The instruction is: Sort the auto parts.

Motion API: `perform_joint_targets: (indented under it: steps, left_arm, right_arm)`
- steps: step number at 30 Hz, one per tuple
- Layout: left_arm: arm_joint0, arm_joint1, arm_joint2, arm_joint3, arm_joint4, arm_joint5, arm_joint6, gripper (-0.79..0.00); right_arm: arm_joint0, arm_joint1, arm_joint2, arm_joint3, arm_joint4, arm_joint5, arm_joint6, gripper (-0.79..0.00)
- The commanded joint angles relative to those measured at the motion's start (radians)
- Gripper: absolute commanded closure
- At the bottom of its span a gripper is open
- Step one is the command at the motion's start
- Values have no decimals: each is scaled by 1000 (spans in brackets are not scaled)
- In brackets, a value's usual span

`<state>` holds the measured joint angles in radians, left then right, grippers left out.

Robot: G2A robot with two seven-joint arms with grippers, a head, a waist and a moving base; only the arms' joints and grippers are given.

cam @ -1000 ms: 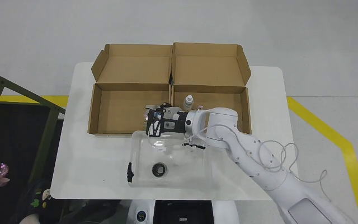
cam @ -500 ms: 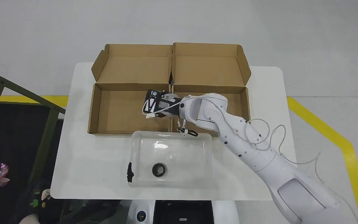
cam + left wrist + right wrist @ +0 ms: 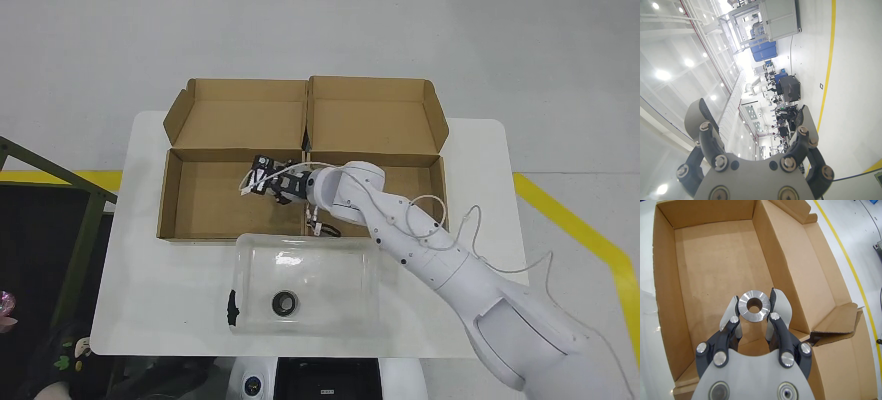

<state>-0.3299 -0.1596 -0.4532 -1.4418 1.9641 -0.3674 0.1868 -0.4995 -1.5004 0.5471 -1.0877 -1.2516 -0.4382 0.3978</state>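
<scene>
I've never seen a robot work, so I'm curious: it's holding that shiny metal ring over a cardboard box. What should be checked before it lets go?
1. Grip: the right gripper has its fingers clamped on both sides of the shiny silver metal ring: ok.
2. Position: the ring is over the left brown cardboard box, inside its walls: ok.
3. Landing spot: the box floor beneath is bare: ok.
4. Drop height above that floor: cannot tell.
5. Other arm: the left gripper is open, pointing away into the room: ok.
6. Sorting finished: a small black ring lies in the clear plastic bin: not ok.
</scene>
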Motion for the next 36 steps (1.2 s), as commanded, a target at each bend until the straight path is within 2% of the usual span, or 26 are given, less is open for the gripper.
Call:
perform_joint_targets:
  steps: [1, 8, 10, 13, 23, 31, 36]
  left_arm:
    - [0, 0, 0, 0, 0, 0, 0, -785]
    - [0, 0, 0, 0, 0, 0, 0, -785]
    - [0, 0, 0, 0, 0, 0, 0, -785]
    - [0, 0, 0, 0, 0, 0, 0, -785]
    - [0, 0, 0, 0, 0, 0, 0, -785]
    - [0, 0, 0, 0, 0, 0, 0, -785]
    - [0, 0, 0, 0, 0, 0, 0, -785]
  right_arm:
    - [6, -12, -8, 26, 2, 11, 0, -31]
    - [24, -47, -23, 103, -2, 45, 10, -89]
    - [27, -55, -27, 117, -12, 57, 17, -132]
    - [27, -63, -21, 135, -6, 56, 8, -256]
    - [22, -77, -7, 151, -33, 50, 18, -305]
    - [-10, -54, 35, -2, -102, 10, 28, -326]
    - [-78, -22, 85, -153, -103, -84, 48, -329]
